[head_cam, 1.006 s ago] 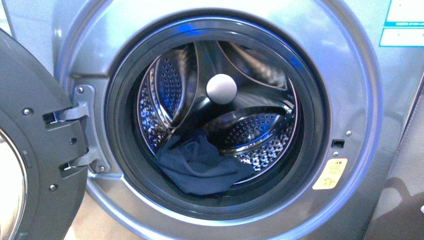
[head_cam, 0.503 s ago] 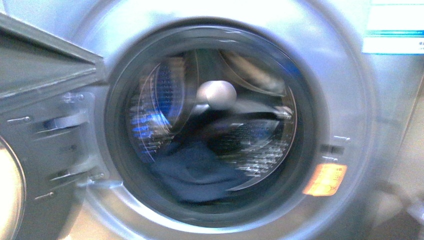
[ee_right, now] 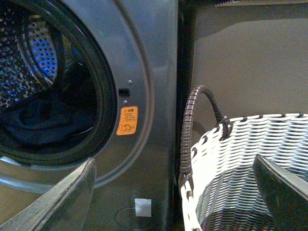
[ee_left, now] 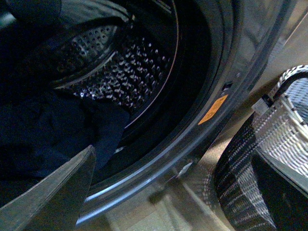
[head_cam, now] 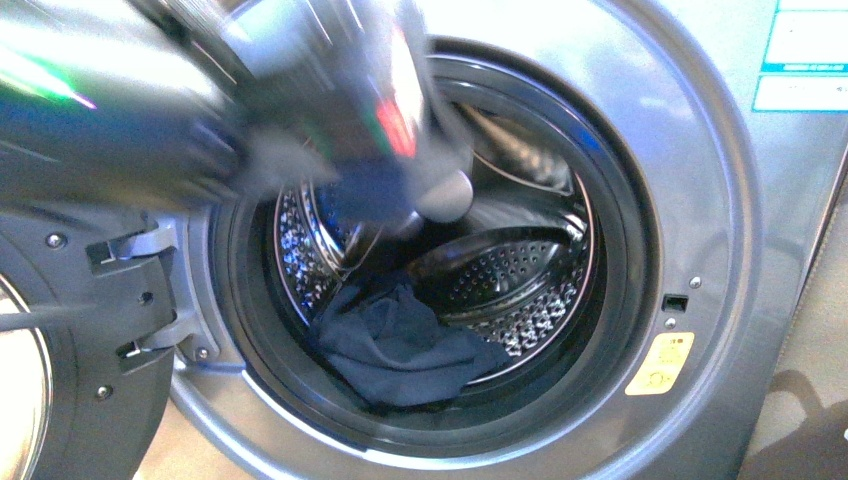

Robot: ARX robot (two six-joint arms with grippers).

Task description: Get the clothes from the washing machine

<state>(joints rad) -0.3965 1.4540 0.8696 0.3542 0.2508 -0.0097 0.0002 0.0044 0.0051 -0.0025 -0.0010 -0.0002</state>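
The grey washing machine [head_cam: 700, 200] stands with its porthole open. Dark navy clothes [head_cam: 400, 340] lie in a heap at the bottom of the steel drum [head_cam: 510, 270]. My left arm [head_cam: 300, 90] crosses the upper left of the porthole as a blur, and its gripper [head_cam: 380, 190] is above the clothes. In the left wrist view the open, empty gripper [ee_left: 178, 202] is by the drum mouth, with the clothes [ee_left: 48, 134] close by. My right gripper [ee_right: 173, 192] is open and empty, low between the machine [ee_right: 154, 72] and the basket; the clothes [ee_right: 43, 120] show inside.
The dark round door [head_cam: 60, 380] hangs open at the left on its hinge [head_cam: 160, 250]. A yellow sticker [head_cam: 660, 362] sits right of the porthole. A two-tone woven basket [ee_right: 250, 144] with a dark handle [ee_right: 190, 125] stands right of the machine; it also shows in the left wrist view [ee_left: 269, 159].
My left arm has swung in from the upper left across the porthole. The view shook half a second ago and is steady again. The clothes have not moved.
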